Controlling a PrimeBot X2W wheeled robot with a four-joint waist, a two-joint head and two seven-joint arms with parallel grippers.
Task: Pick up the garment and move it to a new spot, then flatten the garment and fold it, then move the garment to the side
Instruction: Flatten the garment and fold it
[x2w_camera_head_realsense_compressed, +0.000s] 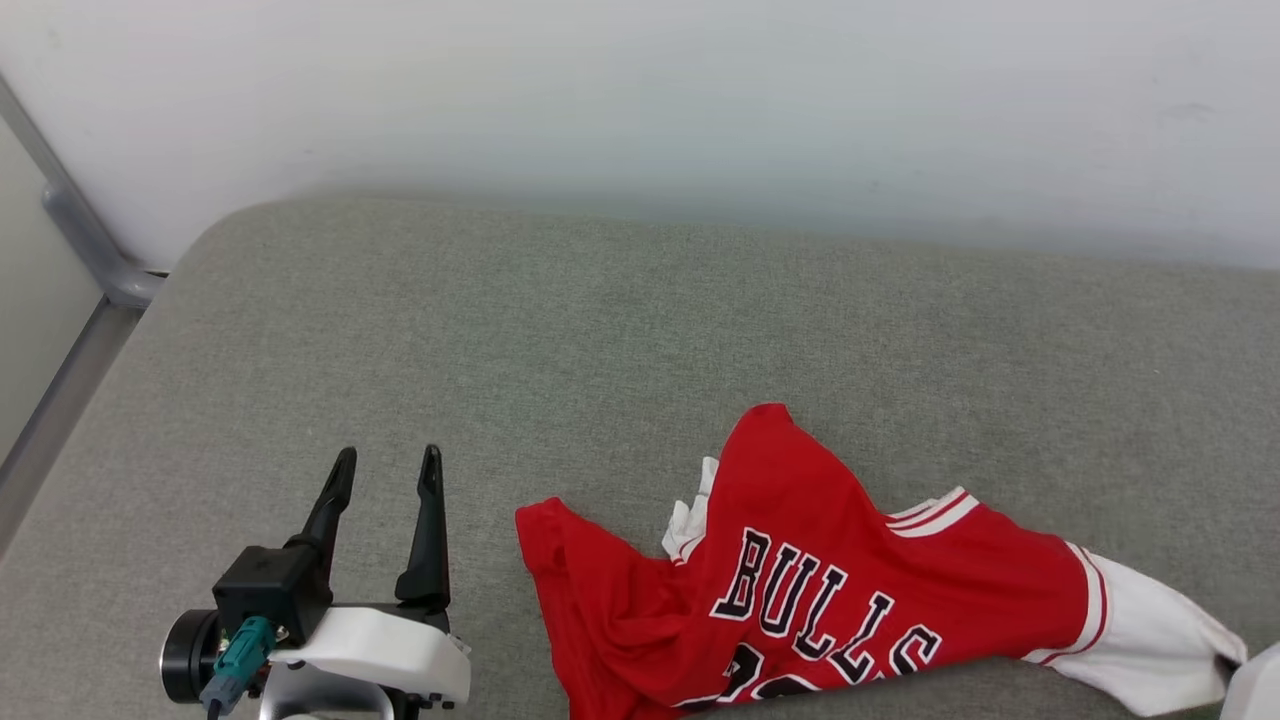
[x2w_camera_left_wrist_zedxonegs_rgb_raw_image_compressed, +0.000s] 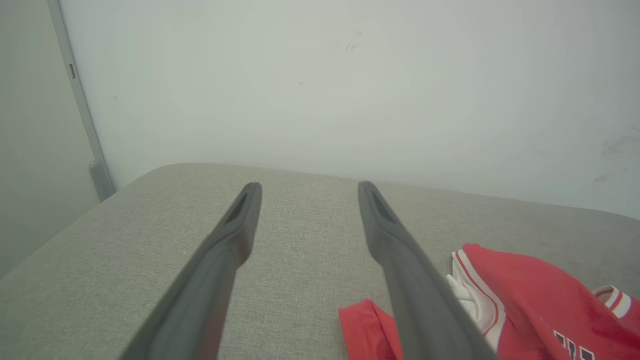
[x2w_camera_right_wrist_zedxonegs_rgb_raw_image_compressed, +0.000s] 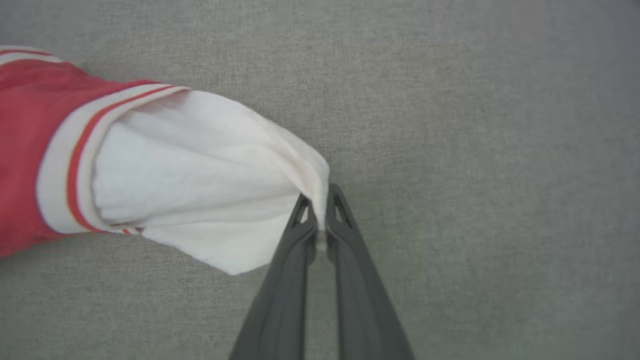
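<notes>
One garment (x2w_camera_head_realsense_compressed: 800, 560), a red jersey-style shirt, is seen lying crumpled on the near right part of a grey fabric surface (x2w_camera_head_realsense_compressed: 600, 330). Black, white-edged lettering (x2w_camera_head_realsense_compressed: 820, 610) reading "BULLS" is slanted across its front, and the tops of further characters below it are cut off by the bottom edge of the head view. A white-and-red striped trim (x2w_camera_head_realsense_compressed: 935, 512) is shown along the upper edge of the red cloth, and a small bunch of white cloth is tucked beside the red peak nearer the middle. A white sleeve (x2w_camera_head_realsense_compressed: 1150, 630) is drawn out from the red body toward the lower right corner.

In the right wrist view, the outer edge of that sleeve is pinched by the right gripper (x2w_camera_right_wrist_zedxonegs_rgb_raw_image_compressed: 320, 210). Its two dark fingers (x2w_camera_right_wrist_zedxonegs_rgb_raw_image_compressed: 285, 280) are pressed together with a thin fold of white cloth between the tips, and the sleeve is pulled to a point at the grip.

The left gripper (x2w_camera_head_realsense_compressed: 388, 465) is held to the left of the garment, apart from it, over bare grey fabric. Its fingers are spread wide and nothing is held between them.

Beyond the far edge of the surface a pale wall (x2w_camera_head_realsense_compressed: 700, 100) is seen, and a grey metal rail (x2w_camera_head_realsense_compressed: 90, 250) runs down the left side.
</notes>
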